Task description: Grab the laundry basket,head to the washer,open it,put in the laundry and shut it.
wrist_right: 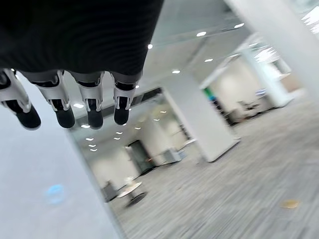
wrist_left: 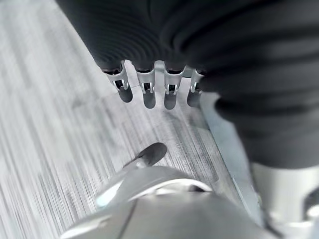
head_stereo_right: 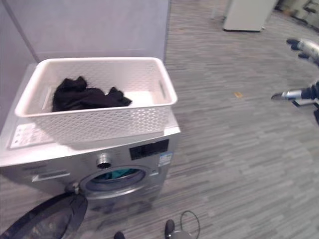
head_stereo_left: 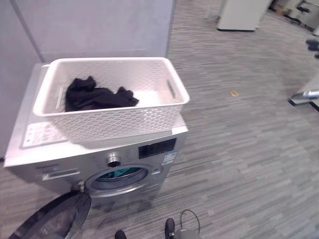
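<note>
A white perforated laundry basket (head_stereo_left: 175,82) stands on top of the silver front-loading washer (head_stereo_left: 159,149). Dark clothes (head_stereo_left: 94,95) lie in the basket's left half. The washer's round dark door (head_stereo_left: 52,221) hangs swung open at the lower left, and something teal shows inside the drum opening (head_stereo_left: 119,175). My right hand (head_stereo_right: 308,48) is out at the far right, well away from the washer, fingers straight and empty, as its fingers (wrist_right: 89,107) also show in the right wrist view. My left hand (wrist_left: 149,92) hangs over the floor with fingers straight, holding nothing.
A grey partition wall (head_stereo_left: 99,25) stands behind the washer. A white pillar (head_stereo_left: 244,15) is far back on the right. A small orange scrap (head_stereo_left: 234,92) lies on the grey plank floor, which stretches wide to the washer's right.
</note>
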You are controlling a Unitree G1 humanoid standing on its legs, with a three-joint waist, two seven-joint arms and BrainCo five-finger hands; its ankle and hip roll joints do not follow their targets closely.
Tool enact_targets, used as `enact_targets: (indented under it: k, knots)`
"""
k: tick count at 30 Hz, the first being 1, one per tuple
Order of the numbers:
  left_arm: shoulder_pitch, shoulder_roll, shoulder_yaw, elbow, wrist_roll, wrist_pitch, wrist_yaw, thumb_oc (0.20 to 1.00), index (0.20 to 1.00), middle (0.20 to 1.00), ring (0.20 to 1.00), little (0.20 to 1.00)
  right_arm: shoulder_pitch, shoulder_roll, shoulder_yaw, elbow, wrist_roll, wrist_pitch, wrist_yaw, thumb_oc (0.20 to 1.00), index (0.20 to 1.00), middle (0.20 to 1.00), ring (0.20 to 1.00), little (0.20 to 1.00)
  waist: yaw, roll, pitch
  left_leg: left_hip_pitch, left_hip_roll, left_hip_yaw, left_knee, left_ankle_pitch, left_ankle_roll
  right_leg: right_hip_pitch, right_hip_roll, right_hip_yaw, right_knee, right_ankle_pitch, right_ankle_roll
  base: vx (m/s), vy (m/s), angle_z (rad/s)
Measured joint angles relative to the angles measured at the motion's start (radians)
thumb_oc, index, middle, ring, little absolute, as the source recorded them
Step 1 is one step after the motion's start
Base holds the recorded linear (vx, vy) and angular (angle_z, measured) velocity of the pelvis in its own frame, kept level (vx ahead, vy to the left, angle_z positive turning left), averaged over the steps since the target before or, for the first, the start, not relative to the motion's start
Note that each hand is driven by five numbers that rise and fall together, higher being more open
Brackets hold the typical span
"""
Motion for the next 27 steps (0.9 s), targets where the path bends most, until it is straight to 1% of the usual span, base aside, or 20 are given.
enact_targets:
  k: [1,2,3,4,5,6,7,8,9,10,11,12,13,14,15,16,18,20,24,27]
  knots:
    - [0.013,0.001,0.002,0.002,-0.008,0.0,0.0,1.0,1.0,1.0,1.0,1.0,-0.083,-0.009,0.069,0.013,-0.001,-0.001,0.008,1.0,1.0,1.0,1.0,1.0,0.028,-0.005,0.007,-0.011,-0.002,-0.01,-0.006,-0.001,0.001,0.005,-0.005,-0.015,-0.002,0.0,0.0,0.01,-0.014,0.36]
    - [0.011,0.002,-0.009,-0.001,-0.011,0.0,-0.001,1.0,1.0,1.0,1.0,1.0,-0.184,-0.045,0.18,0.043,0.0,-0.001,0.015,1.0,1.0,1.0,1.0,1.0,0.03,-0.006,0.008,-0.018,-0.004,-0.02,-0.008,-0.003,-0.001,0.009,-0.008,-0.028,-0.006,0.004,0.0,0.02,-0.025,0.45]
    - [-0.005,0.006,-0.026,-0.003,-0.028,0.002,-0.001,1.0,1.0,1.0,1.0,1.0,-0.289,-0.112,0.306,0.087,-0.001,0.0,0.022,1.0,1.0,1.0,1.0,1.0,0.039,-0.009,0.019,-0.024,-0.009,-0.038,-0.007,0.001,0.003,0.018,-0.012,-0.051,-0.016,0.007,0.004,0.03,-0.015,0.58]
    - [-0.005,0.013,-0.026,-0.006,-0.04,0.001,-0.002,1.0,1.0,1.0,1.0,1.0,-0.439,-0.09,0.431,0.141,-0.009,0.0,0.031,1.0,1.0,1.0,1.0,1.0,0.055,-0.015,0.025,-0.032,-0.013,-0.06,-0.007,0.001,0.003,0.027,-0.019,-0.079,-0.017,0.003,0.007,0.05,-0.021,0.62]
    - [-0.01,0.016,-0.038,-0.011,-0.046,0.003,-0.001,1.0,1.0,1.0,1.0,1.0,-0.536,-0.103,0.537,0.176,-0.008,0.004,0.025,1.0,1.0,1.0,1.0,1.0,0.057,-0.017,0.024,-0.035,-0.015,-0.07,-0.007,0.001,0.002,0.03,-0.021,-0.087,-0.022,0.001,0.01,0.05,-0.007,0.54]
    - [-0.005,0.026,-0.042,-0.012,-0.048,0.0,-0.001,1.0,1.0,1.0,1.0,1.0,-0.699,-0.1,0.688,0.222,-0.022,0.009,0.032,1.0,1.0,1.0,1.0,1.0,0.084,-0.021,0.027,-0.043,-0.017,-0.072,-0.008,0.003,0.005,0.036,-0.025,-0.107,-0.028,0.002,0.007,0.03,-0.004,0.37]
    - [-0.001,0.033,-0.04,-0.01,-0.049,0.001,-0.001,1.0,1.0,1.0,1.0,1.0,-0.861,-0.091,0.855,0.258,-0.031,0.018,0.033,1.0,1.0,1.0,1.0,1.0,0.094,-0.025,0.03,-0.05,-0.02,-0.075,-0.008,0.004,0.007,0.035,-0.027,-0.109,-0.031,0.003,0.008,0.03,0.001,0.39]
    - [-0.005,0.049,-0.04,-0.003,-0.063,0.003,-0.001,1.0,1.0,1.0,1.0,1.0,-1.082,-0.084,1.089,0.299,-0.055,0.026,0.039,1.0,1.0,1.0,1.0,1.0,0.109,-0.029,0.035,-0.056,-0.024,-0.093,-0.01,0.02,0.011,0.037,-0.03,-0.131,-0.035,0.01,0.005,0.05,-0.006,0.39]
    - [0.0,0.055,-0.038,-0.001,-0.075,0.003,-0.001,1.0,1.0,1.0,1.0,1.0,-1.168,-0.064,1.167,0.31,-0.065,0.031,0.047,1.0,1.0,1.0,1.0,1.0,0.106,-0.028,0.036,-0.062,-0.029,-0.11,-0.012,0.027,0.018,0.042,-0.033,-0.151,-0.039,0.01,0.004,0.05,-0.006,0.57]
    - [0.0,0.058,-0.036,0.003,-0.077,0.005,-0.002,1.0,1.0,1.0,1.0,1.0,-1.285,-0.043,1.262,0.306,-0.073,0.038,0.057,1.0,1.0,1.0,1.0,1.0,0.122,-0.024,0.04,-0.074,-0.035,-0.127,-0.013,0.029,0.019,0.046,-0.038,-0.164,-0.042,0.009,0.004,0.05,-0.021,0.45]
    - [0.007,0.059,-0.036,0.004,-0.078,0.002,-0.003,1.0,1.0,1.0,1.0,1.0,-1.333,-0.014,1.292,0.326,-0.078,0.038,0.06,1.0,1.0,1.0,1.0,1.0,0.124,-0.022,0.044,-0.071,-0.038,-0.133,-0.012,0.029,0.019,0.052,-0.041,-0.169,-0.044,0.007,0.006,0.01,-0.014,0.49]
    - [0.007,0.063,-0.035,0.006,-0.078,0.001,-0.003,1.0,1.0,1.0,1.0,1.0,-1.41,0.019,1.338,0.342,-0.088,0.038,0.058,1.0,1.0,1.0,1.0,1.0,0.14,-0.018,0.047,-0.08,-0.045,-0.156,-0.01,0.03,0.02,0.059,-0.046,-0.177,-0.048,0.006,0.006,0.04,-0.026,0.43]
    - [0.006,0.07,-0.034,0.006,-0.078,0.002,-0.003,1.0,1.0,1.0,1.0,1.0,-1.415,0.028,1.334,0.344,-0.09,0.039,0.058,1.0,1.0,1.0,1.0,1.0,0.149,-0.019,0.047,-0.089,-0.046,-0.166,-0.01,0.03,0.02,0.058,-0.045,-0.181,-0.049,0.005,0.007,0.03,-0.01,0.48]
    - [0.011,0.073,-0.034,0.007,-0.078,0.003,-0.003,1.0,1.0,1.0,1.0,1.0,-1.426,0.056,1.339,0.347,-0.096,0.042,0.06,1.0,1.0,1.0,1.0,1.0,0.169,-0.018,0.052,-0.095,-0.048,-0.181,-0.01,0.03,0.02,0.062,-0.045,-0.185,-0.049,0.001,0.008,0.03,-0.014,0.33]
    - [0.017,0.075,-0.035,0.008,-0.078,0.004,-0.004,1.0,1.0,1.0,1.0,1.0,-1.443,0.081,1.356,0.363,-0.096,0.046,0.06,1.0,1.0,1.0,1.0,1.0,0.168,-0.018,0.053,-0.097,-0.05,-0.187,-0.008,0.03,0.02,0.064,-0.047,-0.189,-0.051,-0.002,0.004,0.02,-0.011,0.28]
    - [0.018,0.076,-0.041,0.009,-0.078,0.005,-0.009,1.0,1.0,1.0,1.0,1.0,-1.47,0.126,1.39,0.391,-0.097,0.058,0.064,1.0,1.0,1.0,1.0,1.0,0.174,-0.02,0.057,-0.102,-0.054,-0.195,-0.007,0.03,0.02,0.068,-0.048,-0.193,-0.058,-0.005,0.002,0.02,-0.013,0.35]
    - [0.019,0.075,-0.058,0.006,-0.079,0.004,-0.021,1.0,1.0,1.0,1.0,1.0,-1.472,0.185,1.421,0.403,-0.098,0.063,0.082,1.0,1.0,1.0,1.0,1.0,0.215,-0.017,0.064,-0.122,-0.061,-0.228,-0.009,0.033,0.017,0.07,-0.048,-0.221,-0.071,-0.006,0.002,0.02,-0.012,0.38]
    - [0.026,0.075,-0.064,0.006,-0.086,0.004,-0.021,1.0,1.0,1.0,1.0,1.0,-1.472,0.218,1.429,0.418,-0.098,0.077,0.086,1.0,1.0,1.0,1.0,1.0,0.234,-0.023,0.071,-0.136,-0.067,-0.246,-0.008,0.033,0.017,0.072,-0.049,-0.236,-0.08,-0.006,0.002,0.01,-0.012,0.29]
    - [0.01,0.074,-0.073,0.003,-0.089,0.003,-0.021,1.0,1.0,1.0,1.0,1.0,-1.482,0.257,1.447,0.455,-0.115,0.11,0.105,1.0,1.0,1.0,1.0,1.0,0.24,-0.02,0.076,-0.152,-0.074,-0.279,-0.009,0.039,0.014,0.077,-0.05,-0.269,-0.089,-0.006,0.003,0.01,0.0,0.24]
    - [0.007,0.07,-0.074,0.002,-0.11,0.002,-0.021,1.0,1.0,1.0,1.0,1.0,-1.495,0.26,1.481,0.414,-0.118,0.114,0.134,1.0,1.0,1.0,1.0,1.0,0.243,-0.021,0.079,-0.152,-0.077,-0.286,-0.009,0.04,0.013,0.086,-0.049,-0.276,-0.097,-0.007,0.004,0.01,0.003,0.1]
